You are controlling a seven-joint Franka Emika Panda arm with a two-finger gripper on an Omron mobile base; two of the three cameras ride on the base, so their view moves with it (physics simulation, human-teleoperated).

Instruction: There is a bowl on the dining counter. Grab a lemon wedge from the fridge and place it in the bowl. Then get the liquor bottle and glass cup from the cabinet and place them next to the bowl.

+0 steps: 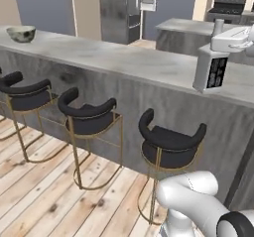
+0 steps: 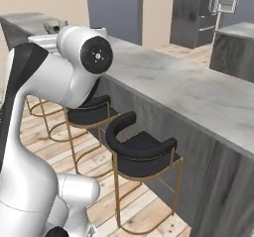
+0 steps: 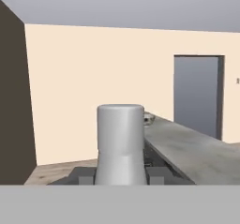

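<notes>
Both base views look from behind the arm, one each side, over the stools (image 1: 168,144) at the dining counter (image 1: 124,60). The hand view looks level along it, close behind the bottle (image 3: 120,143).

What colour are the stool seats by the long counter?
Black, on thin gold legs; the stools show best in the left base view.

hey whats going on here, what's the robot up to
The white arm is carrying the liquor bottle in its gripper, holding it upright in front of the dining counter, on the stool side, near the end far from the bowl. In the hand view the bottle's pale cap sits between the fingers. The bowl stands at the far left end of the counter. Behind, the fridge has a door open. Dark stools line the counter's front.
</notes>
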